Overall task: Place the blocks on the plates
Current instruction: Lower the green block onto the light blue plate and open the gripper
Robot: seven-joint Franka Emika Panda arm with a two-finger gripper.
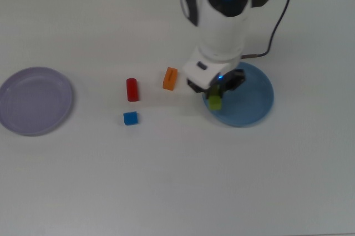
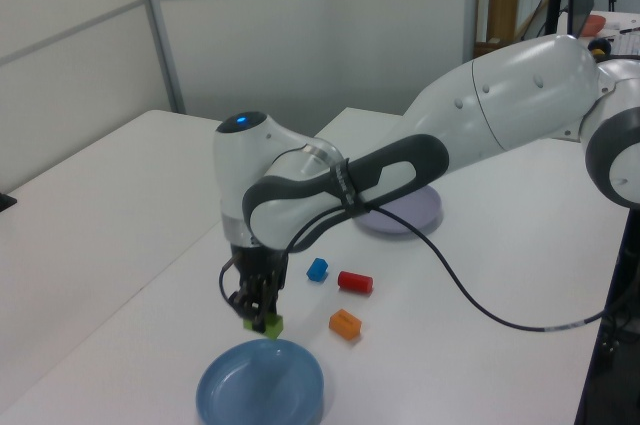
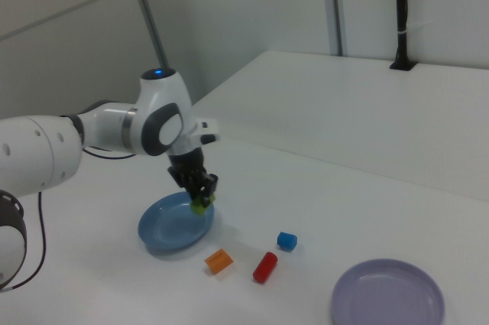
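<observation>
My gripper [image 1: 217, 95] [image 2: 259, 317] [image 3: 202, 196] is shut on the green block [image 1: 214, 101] [image 2: 266, 324] [image 3: 200, 204] and holds it in the air over the left rim of the blue plate [image 1: 249, 100] [image 2: 262, 386] [image 3: 164, 225] in the top view. On the table lie the orange block [image 1: 170, 78] [image 2: 345, 323] [image 3: 218, 261], the red cylinder [image 1: 132, 89] [image 2: 355, 282] [image 3: 264, 268] and the blue cube [image 1: 130, 118] [image 2: 317, 269] [image 3: 286, 241]. The lavender plate [image 1: 34, 100] [image 2: 405, 213] [image 3: 389, 294] holds nothing.
The arm's black cable [image 1: 277, 19] [image 2: 470, 295] trails over the table behind the blue plate. The arm's white body [image 1: 224, 14] hangs above the table's upper middle in the top view.
</observation>
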